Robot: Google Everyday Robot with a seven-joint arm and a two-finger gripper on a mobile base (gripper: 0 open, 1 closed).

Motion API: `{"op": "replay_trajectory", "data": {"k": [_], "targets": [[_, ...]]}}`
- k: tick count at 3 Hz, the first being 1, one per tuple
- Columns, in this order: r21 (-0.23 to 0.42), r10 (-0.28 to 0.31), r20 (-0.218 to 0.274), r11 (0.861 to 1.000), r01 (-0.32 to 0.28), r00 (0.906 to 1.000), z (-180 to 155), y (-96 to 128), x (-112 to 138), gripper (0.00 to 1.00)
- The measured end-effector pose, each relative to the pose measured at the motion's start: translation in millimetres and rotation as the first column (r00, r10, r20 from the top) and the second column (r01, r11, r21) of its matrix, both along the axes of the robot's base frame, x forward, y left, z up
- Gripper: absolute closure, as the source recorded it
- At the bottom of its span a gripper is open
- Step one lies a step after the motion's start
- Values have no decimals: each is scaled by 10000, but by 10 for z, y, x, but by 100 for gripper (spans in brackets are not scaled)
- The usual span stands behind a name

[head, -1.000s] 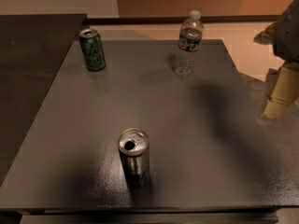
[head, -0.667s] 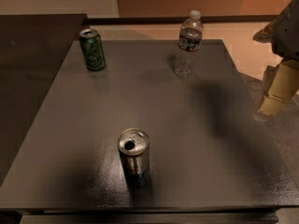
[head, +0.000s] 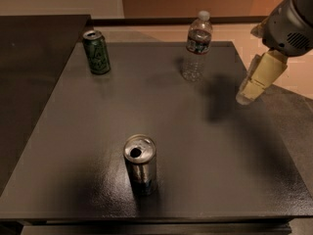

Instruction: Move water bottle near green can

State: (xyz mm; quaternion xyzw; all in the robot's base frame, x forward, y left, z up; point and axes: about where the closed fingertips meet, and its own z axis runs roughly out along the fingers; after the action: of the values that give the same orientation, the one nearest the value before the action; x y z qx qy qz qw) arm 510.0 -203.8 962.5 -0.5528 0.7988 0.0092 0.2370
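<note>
1. The bottle [head: 197,45] has a white cap and a dark label band. The pale print on the band is too small to read.
2. The green can [head: 97,53] has pale markings on its side, but no brand can be made out.
3. The silver can [head: 141,163] has a blue patch low on its side and no legible writing. Its top is open.
4. On the table [head: 205,151], the bottle stands upright at 1 o'clock and the green can at 11 o'clock, well apart. The silver can stands at 6 o'clock.
5. The gripper [head: 247,94] hangs at 3 o'clock over the table's right edge, at 4 o'clock from the bottle and not touching it. It holds nothing, and it is fully open.
6. Compared with a second ago, the gripper has moved toward 9 o'clock, in over the table and nearer the bottle. The bottle and both cans have not moved.
</note>
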Motion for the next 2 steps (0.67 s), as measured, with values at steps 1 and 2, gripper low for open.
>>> {"op": "replay_trajectory", "data": {"k": [1,2], "targets": [[1010,-446,412,9941,403,9982,-26,48,366,0],[1866,-883,683,9796,743,9937,-49,89,705,0]]}}
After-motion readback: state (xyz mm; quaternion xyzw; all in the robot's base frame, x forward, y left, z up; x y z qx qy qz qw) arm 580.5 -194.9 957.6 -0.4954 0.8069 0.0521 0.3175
